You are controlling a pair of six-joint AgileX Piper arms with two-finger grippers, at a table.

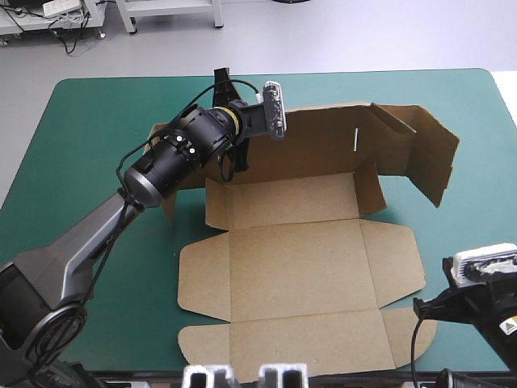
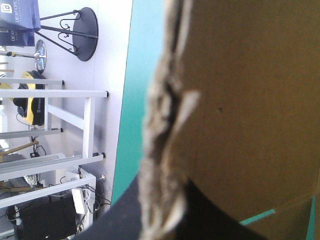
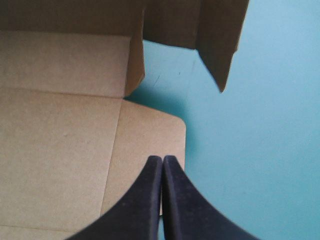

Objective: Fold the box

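Observation:
The brown box lies open in the middle of the table, with its near panels flat. Its far wall stands raised, and a side flap at the far right is bent forward. My left gripper sits at the far wall's left end, shut on the board. In the left wrist view the board's rough edge fills the gap between the black fingers. My right gripper is shut with nothing in it, its tips over the flat right flap. In the high view it sits near the table's front right corner.
The teal-green cover shows around the box on all sides but the near one, widest at the left and far left. To the right of the flat flap there is bare cover, with the bent side flap hanging over it farther ahead.

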